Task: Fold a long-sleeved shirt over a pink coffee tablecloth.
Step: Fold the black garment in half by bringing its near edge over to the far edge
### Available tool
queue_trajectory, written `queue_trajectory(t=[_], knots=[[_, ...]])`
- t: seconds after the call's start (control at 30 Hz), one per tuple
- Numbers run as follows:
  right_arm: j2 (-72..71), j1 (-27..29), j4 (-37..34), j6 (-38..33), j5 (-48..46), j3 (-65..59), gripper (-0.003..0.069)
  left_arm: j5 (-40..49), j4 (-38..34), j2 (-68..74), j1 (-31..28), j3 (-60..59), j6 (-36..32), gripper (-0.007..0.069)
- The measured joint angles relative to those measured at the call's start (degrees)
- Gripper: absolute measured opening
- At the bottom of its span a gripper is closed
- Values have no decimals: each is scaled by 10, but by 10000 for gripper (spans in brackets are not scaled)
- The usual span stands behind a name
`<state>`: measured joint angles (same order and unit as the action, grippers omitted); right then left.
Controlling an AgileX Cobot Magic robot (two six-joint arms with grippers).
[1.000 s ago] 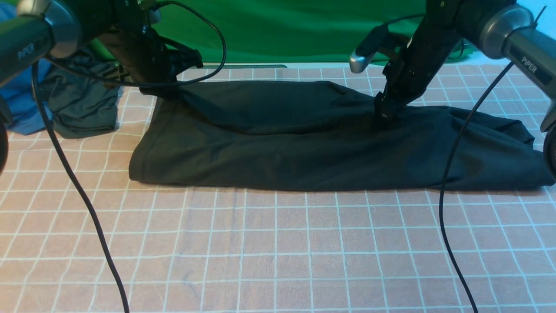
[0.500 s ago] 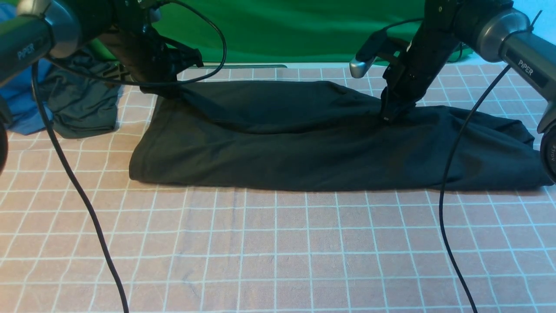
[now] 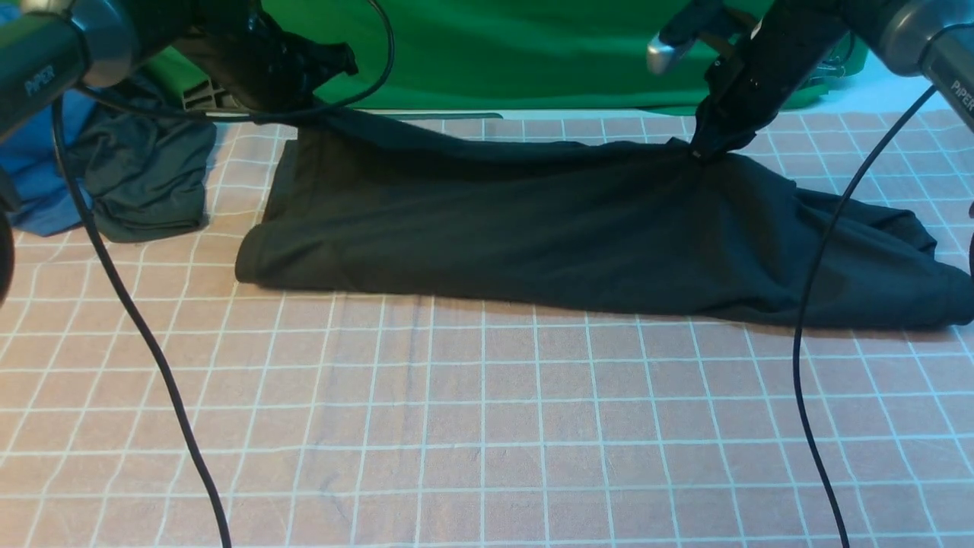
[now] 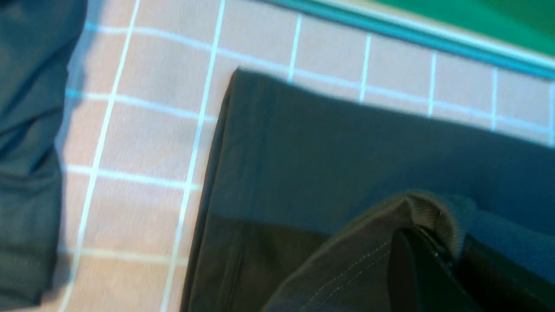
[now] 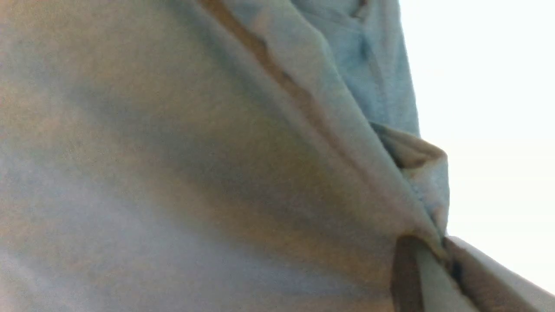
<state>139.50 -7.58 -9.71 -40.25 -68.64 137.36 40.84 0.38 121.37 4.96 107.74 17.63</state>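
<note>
The black long-sleeved shirt (image 3: 533, 236) stretches across the back half of the pink coffee tablecloth (image 3: 487, 434), its print hidden. My left gripper (image 3: 304, 106) is shut on the shirt's far left edge and holds it raised. In the left wrist view the fabric fold (image 4: 416, 208) is pinched between the dark fingers. My right gripper (image 3: 698, 152) is shut on the shirt's upper edge right of centre, lifting it into a peak. The right wrist view is filled with the shirt's cloth (image 5: 173, 173), bunched where the fingertips (image 5: 438, 249) meet. The shirt's near edge still lies on the tablecloth.
A dark grey-green garment (image 3: 144, 183) lies at the back left on a blue garment (image 3: 34, 183). A green cloth (image 3: 494, 53) hangs behind the table. Black cables (image 3: 129, 320) (image 3: 806, 335) hang from both arms over the front of the tablecloth.
My right gripper has shut on the shirt and risen up and back with it. The left gripper has also lifted its edge, so the shirt's back edge now hangs raised between both.
</note>
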Motion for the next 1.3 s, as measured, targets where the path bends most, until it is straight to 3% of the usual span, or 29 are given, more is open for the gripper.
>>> queue_trajectory(t=[0.83,1.3], knots=[[34,-15,-24,-1,188,0,66,-195,22,54,-37,1,52,31],[73,-25,-25,22,286,0,73,-240,29,90,-38,1,55,48]])
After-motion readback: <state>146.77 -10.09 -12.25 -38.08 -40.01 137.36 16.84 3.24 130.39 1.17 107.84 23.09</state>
